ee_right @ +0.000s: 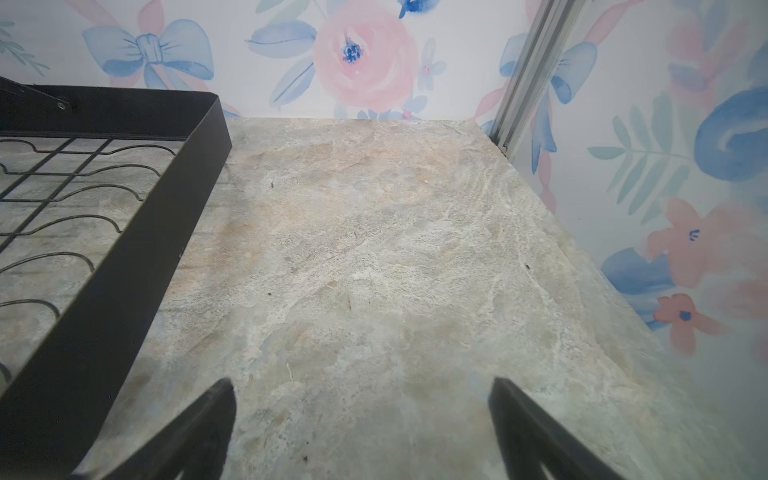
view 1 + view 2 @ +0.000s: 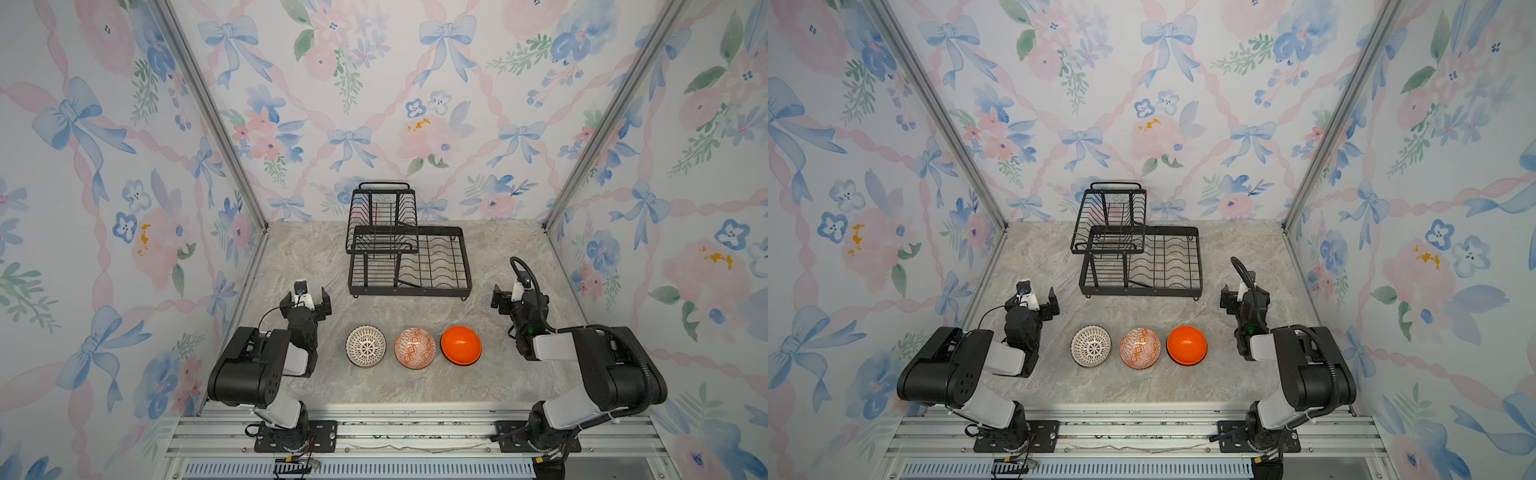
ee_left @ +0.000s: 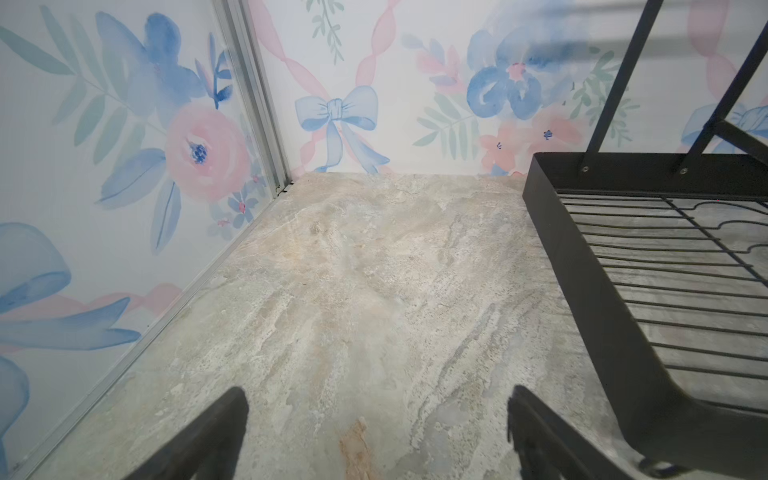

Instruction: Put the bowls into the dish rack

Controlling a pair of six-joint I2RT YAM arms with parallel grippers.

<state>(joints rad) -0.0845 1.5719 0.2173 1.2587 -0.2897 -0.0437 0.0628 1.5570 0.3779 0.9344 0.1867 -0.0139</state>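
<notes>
Sitting in a row across the worktop (image 2: 415, 386), apart from the dish rack (image 2: 411, 289) and on the arms' side of it, are 3 bowls: a white lattice bowl (image 2: 366, 346), a patterned orange bowl (image 2: 414, 348) and a plain orange bowl (image 2: 461, 345). The left fingers (image 3: 216, 436) and right fingers (image 1: 199, 428) stand wide with nothing between them, aimed at the back wall, so the bowls lie behind the tips and inward. The left arm is nearer the white bowl, the right nearer the plain orange one. Being round, the bowls have no long axis; all 3 open upward.
</notes>
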